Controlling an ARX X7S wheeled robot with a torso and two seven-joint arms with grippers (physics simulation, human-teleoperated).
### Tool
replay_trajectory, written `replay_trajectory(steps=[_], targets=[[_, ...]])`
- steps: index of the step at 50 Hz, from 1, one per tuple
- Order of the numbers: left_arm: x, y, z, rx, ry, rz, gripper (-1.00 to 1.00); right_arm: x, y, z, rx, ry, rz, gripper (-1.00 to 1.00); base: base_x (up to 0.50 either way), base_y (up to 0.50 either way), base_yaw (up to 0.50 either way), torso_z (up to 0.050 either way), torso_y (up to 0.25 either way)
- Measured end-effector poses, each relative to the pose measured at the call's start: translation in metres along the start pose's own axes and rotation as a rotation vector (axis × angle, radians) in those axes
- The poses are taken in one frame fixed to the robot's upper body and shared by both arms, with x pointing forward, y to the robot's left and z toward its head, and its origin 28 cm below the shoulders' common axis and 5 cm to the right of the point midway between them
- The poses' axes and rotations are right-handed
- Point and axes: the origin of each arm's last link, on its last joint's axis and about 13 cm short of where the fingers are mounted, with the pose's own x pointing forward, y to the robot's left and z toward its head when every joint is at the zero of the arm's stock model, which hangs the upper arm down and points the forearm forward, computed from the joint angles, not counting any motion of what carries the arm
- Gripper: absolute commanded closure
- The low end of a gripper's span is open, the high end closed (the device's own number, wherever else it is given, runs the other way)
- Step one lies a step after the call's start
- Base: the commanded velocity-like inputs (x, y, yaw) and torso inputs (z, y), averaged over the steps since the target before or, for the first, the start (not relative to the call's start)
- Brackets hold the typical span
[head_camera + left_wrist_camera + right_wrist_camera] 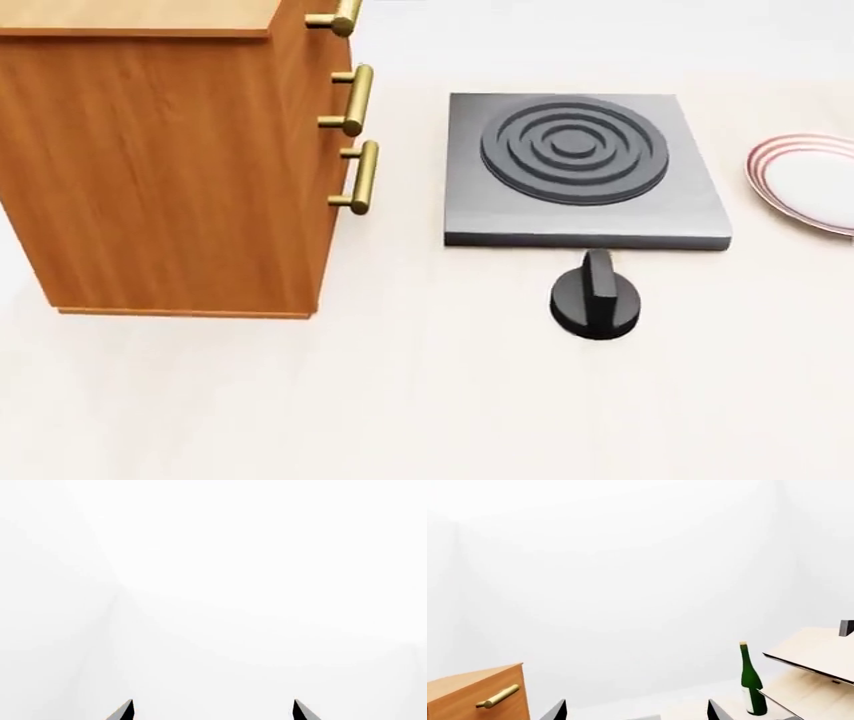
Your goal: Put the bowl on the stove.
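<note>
The stove (581, 175), a flat square dark grey slab with raised concentric rings, lies on the pale table in the head view, right of centre. The bowl is out of view in every frame. Neither gripper shows in the head view. In the left wrist view my left gripper (213, 711) is open, its two dark fingertips (123, 711) wide apart with only blank white between them. In the right wrist view my right gripper (635, 711) is open and empty, fingertips (557, 711) wide apart.
A wooden drawer cabinet (160, 160) with brass handles (354, 100) stands left of the stove. A round black knob (595, 296) sits in front of the stove. A white plate with red rings (810, 183) lies at the right edge. The right wrist view shows a green bottle (750, 680), a pale shelf (817, 657) and the cabinet corner (474, 695).
</note>
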Motion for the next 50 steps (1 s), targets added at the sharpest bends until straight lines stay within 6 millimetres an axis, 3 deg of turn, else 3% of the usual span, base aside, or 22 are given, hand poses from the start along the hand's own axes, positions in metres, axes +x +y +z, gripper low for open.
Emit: replay_trajectory(steps=[50], targets=[[-0.0008,0.0007,-0.0017,0.008,0.007,0.003,-1.00,0.0000,0.0001,-0.0058,0.010,0.020,0.001,-1.00,0.50,-0.03,0.00,0.000,0.001]])
